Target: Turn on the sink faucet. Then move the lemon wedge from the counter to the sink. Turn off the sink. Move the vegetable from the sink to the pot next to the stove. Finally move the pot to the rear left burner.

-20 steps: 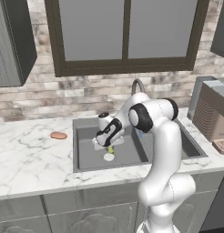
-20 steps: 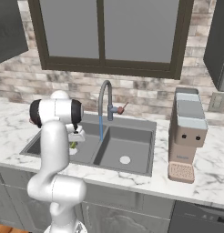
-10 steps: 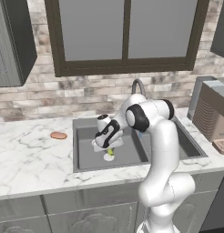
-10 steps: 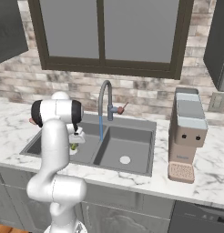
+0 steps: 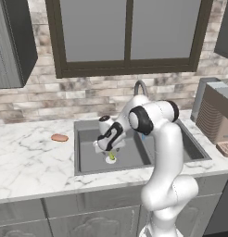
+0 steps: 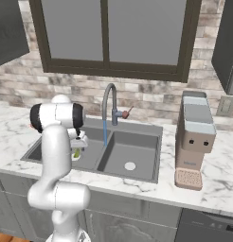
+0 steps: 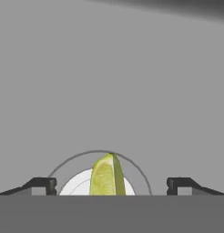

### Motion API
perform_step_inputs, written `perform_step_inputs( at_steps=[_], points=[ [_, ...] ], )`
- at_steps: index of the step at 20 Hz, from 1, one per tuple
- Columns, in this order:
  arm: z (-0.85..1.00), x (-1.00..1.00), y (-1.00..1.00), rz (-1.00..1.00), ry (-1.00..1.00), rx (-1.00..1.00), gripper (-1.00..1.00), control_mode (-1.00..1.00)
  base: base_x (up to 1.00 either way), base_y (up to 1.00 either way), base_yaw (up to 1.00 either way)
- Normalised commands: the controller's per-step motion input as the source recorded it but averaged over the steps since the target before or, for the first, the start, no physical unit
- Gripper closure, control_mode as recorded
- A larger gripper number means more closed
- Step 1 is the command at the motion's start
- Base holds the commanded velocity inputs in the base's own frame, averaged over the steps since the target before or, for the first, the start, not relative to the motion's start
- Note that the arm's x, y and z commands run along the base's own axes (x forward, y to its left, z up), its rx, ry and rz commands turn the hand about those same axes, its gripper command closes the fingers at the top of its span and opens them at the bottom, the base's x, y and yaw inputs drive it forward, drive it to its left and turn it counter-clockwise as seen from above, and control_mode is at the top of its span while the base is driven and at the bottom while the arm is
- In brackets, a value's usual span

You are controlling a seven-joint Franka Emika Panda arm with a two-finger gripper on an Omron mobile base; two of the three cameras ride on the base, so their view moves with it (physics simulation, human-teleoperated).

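In the hand view, gripper [image 7: 111,185] spread wide around lemon wedge [image 7: 107,175] on white drain [image 7: 77,184]; right base view, running faucet [image 6: 109,106].

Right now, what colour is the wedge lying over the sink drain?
Yellow-green: the lemon wedge has a paler yellow face and a greener rind edge, clearest in the hand view.

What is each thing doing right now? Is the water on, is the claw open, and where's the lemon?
sink faucet: on, a thin blue stream runs down into the sink.
gripper: open, fingers wide apart, holding nothing.
lemon wedge: let go, sitting on the round white drain between the fingers.
sink: holds the lemon wedge in its left bowl.
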Motion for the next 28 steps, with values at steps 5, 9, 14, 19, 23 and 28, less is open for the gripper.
perform_step_inputs(
  at_steps=[5,9,14,19,23,28],
  points=[
    [0.54,-0.36,0.00,-0.05,-0.15,0.00,-1.00,-1.00,0.00,0.00,0.00],
    [0.62,-0.33,0.00,-0.03,-0.14,0.00,-1.00,-1.00,0.00,0.00,0.00],
    [0.72,-0.28,0.00,-0.02,-0.14,0.00,-1.00,-1.00,0.00,0.00,0.00],
    [0.75,-0.26,-0.08,-0.01,-0.15,0.00,-1.00,-1.00,0.00,0.00,0.00],
    [0.72,-0.20,-0.29,-0.01,-0.06,0.00,-1.00,-1.00,0.00,0.00,0.00],
    [0.47,-0.25,-0.36,-0.02,0.00,0.00,-1.00,-1.00,0.00,0.00,0.00]
  ],
)
